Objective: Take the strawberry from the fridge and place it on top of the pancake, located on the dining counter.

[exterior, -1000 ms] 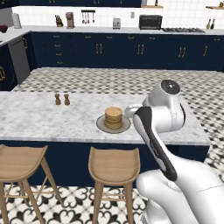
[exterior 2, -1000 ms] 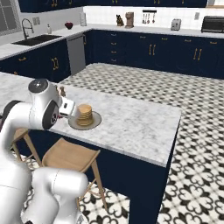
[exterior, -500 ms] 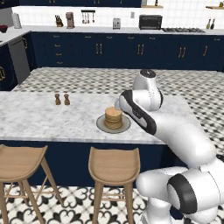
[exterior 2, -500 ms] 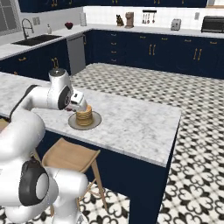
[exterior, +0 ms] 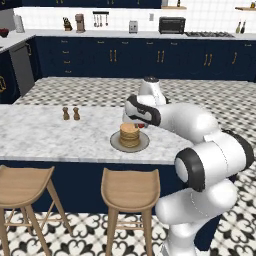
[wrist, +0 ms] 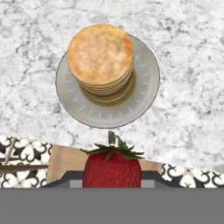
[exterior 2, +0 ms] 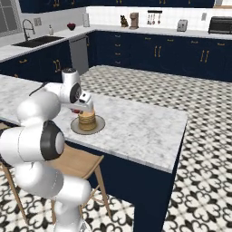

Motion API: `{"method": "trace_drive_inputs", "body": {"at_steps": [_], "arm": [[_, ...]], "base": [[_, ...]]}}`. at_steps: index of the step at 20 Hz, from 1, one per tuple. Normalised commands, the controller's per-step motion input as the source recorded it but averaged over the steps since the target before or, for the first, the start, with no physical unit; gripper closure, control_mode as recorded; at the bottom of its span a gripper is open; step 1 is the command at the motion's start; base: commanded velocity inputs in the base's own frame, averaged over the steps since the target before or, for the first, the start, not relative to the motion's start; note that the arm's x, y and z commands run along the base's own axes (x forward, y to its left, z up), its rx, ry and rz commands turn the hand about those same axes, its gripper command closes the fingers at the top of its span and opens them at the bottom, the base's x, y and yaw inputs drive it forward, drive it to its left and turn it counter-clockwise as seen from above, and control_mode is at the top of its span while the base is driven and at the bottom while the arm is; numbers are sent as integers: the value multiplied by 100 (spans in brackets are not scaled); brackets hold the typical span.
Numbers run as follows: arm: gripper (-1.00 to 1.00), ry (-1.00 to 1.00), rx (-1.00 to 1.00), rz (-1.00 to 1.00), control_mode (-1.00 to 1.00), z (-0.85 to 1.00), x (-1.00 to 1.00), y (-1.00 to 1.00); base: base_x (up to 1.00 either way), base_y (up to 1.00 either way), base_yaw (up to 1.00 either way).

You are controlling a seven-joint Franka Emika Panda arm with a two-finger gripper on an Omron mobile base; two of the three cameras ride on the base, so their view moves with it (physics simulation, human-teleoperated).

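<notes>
My gripper (wrist: pixel 112 175) is shut on the strawberry (wrist: pixel 112 168), a bright-red berry with green leaves at the bottom of the hand view. Beyond it the pancake (wrist: pixel 100 54) sits as a golden stack on a round grey plate (wrist: pixel 146 83). The plate stands on the marble dining counter (wrist: pixel 188 52). From the left base view the gripper (exterior: pixel 141 124) hangs at about the height of the pancake's top or higher, at its near side. The right base view has the strawberry (exterior 2: pixel 77 110) as a red speck next to the pancake (exterior 2: pixel 87 120). The fridge is out of view.
Two small shakers (exterior: pixel 70 114) stand on the dining counter (exterior: pixel 40 135) left of the plate (exterior: pixel 116 144). Wooden stools (exterior: pixel 130 192) (exterior: pixel 22 185) stand along its near side. Navy cabinets line the far wall, with a toaster oven (exterior: pixel 171 25) on the wall counter.
The arm has moved a short way further over the counter. It has carried the strawberry up to the pancake stack. The plate and pancake have stayed put.
</notes>
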Motion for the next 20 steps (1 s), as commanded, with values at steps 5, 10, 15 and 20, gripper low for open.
{"method": "trace_drive_inputs", "body": {"at_steps": [5,10,15,20], "arm": [[100,0,0,0,-100,-40,52,0],[100,3,0,0,-100,-26,58,6],[100,6,-2,0,-100,-19,52,20],[100,6,-2,0,-100,-18,56,13]], "base": [[0,0,0],[0,0,0],[0,0,0],[0,0,0]]}}
